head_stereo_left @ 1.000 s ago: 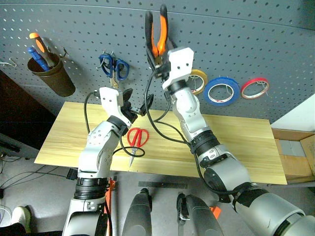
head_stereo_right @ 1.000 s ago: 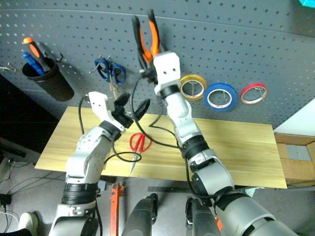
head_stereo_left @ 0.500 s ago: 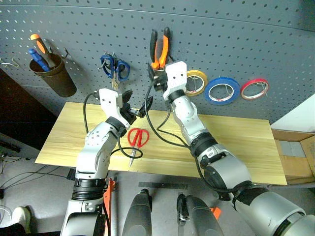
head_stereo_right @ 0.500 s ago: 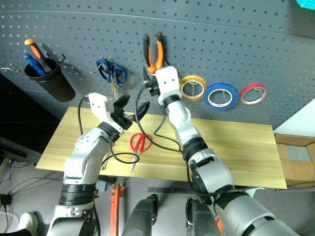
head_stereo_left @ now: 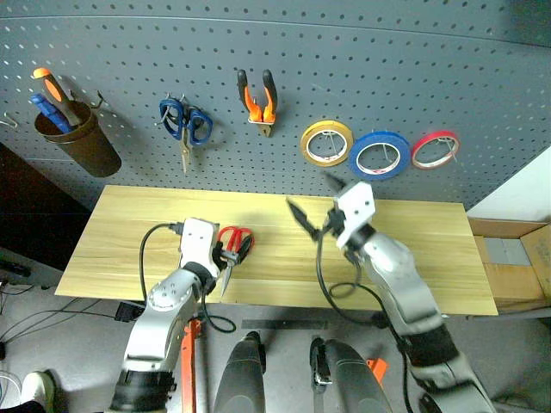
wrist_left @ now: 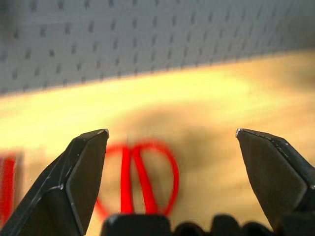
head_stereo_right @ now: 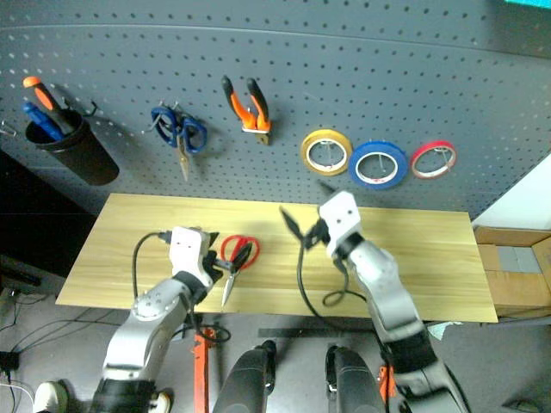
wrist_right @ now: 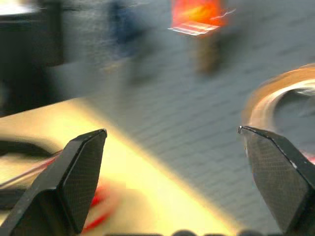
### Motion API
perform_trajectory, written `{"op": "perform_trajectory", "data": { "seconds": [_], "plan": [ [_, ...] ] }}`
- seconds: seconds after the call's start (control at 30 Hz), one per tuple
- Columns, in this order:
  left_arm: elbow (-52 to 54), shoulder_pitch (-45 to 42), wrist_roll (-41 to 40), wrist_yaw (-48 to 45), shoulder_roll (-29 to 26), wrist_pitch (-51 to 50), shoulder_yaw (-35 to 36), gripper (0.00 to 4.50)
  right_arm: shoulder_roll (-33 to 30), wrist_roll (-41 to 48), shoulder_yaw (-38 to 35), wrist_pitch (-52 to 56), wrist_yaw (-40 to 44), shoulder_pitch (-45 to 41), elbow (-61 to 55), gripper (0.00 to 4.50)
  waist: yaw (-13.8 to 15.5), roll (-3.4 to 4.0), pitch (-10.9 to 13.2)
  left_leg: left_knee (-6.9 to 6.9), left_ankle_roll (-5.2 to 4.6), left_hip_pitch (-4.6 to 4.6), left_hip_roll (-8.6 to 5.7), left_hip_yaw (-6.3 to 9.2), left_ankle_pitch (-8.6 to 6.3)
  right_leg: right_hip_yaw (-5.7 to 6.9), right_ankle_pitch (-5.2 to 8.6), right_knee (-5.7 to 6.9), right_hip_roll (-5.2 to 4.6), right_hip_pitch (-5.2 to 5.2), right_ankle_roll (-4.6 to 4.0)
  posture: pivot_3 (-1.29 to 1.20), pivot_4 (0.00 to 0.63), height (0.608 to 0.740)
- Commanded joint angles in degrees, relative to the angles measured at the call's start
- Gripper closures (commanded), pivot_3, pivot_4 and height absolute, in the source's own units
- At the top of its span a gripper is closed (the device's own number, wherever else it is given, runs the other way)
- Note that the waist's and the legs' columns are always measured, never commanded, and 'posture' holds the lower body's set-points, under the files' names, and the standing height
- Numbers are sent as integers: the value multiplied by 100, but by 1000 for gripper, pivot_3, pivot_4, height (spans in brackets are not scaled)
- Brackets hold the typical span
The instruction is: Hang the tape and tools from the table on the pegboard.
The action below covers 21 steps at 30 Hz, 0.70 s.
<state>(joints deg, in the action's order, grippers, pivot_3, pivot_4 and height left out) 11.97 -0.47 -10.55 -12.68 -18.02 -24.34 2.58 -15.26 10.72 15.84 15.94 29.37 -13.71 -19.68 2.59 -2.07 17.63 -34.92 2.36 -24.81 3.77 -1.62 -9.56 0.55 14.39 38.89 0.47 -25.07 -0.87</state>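
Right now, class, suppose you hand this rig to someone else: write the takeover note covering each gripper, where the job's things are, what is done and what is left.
Left gripper: open, empty, low over the table, right at the red-handled scissors.
Right gripper: open, empty, above the table's middle.
Done: pliers hang on the pegboard; blue tape hangs between the yellow roll and red roll.
Left: the red-handled scissors lie on the table and need hanging. The small red screwdriver's handle can be made out on the table, left of the scissors.
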Motion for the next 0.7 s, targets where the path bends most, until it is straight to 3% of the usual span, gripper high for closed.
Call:
{"op": "perform_trajectory", "data": {
  "seconds": [0.03, 0.23, 0.57, 0.7],
  "plan": [
    [-7, 219, 268, 516, 85, -498, 203, 0, -579, 529, 162, 610, 754, 444, -836, 38, -21, 0, 34, -2, 0, 0, 0, 1, 0, 0, -1, 0, 0, 0, 1, 82, 365, 740],
    [-639, 64, 636, 514, -128, -816, 45, 0, -1251, 586, 79, 331, 1282, 1240, -823, 38, -52, 1, 127, -3, -4, -1, -9, 1, 4, 1, 16, -4, -9, -2, -27, 67, 381, 740],
    [-1721, -770, 668, -466, -212, -1014, -637, 0, -1120, 499, 189, 197, 1407, 1035, -683, 38, -118, 3, 142, 13, -4, -9, -10, -8, 0, 2, 6, -30, -10, -3, 11, 43, 385, 740],
    [-1554, -739, 711, -423, -159, -1248, -695, 914, -1130, 472, 73, 166, 1438, 946, -587, 0, -124, 4, 142, 14, -4, -9, -11, -9, -1, 0, 8, -33, -10, -2, 14, 38, 384, 740]
  ]
}}
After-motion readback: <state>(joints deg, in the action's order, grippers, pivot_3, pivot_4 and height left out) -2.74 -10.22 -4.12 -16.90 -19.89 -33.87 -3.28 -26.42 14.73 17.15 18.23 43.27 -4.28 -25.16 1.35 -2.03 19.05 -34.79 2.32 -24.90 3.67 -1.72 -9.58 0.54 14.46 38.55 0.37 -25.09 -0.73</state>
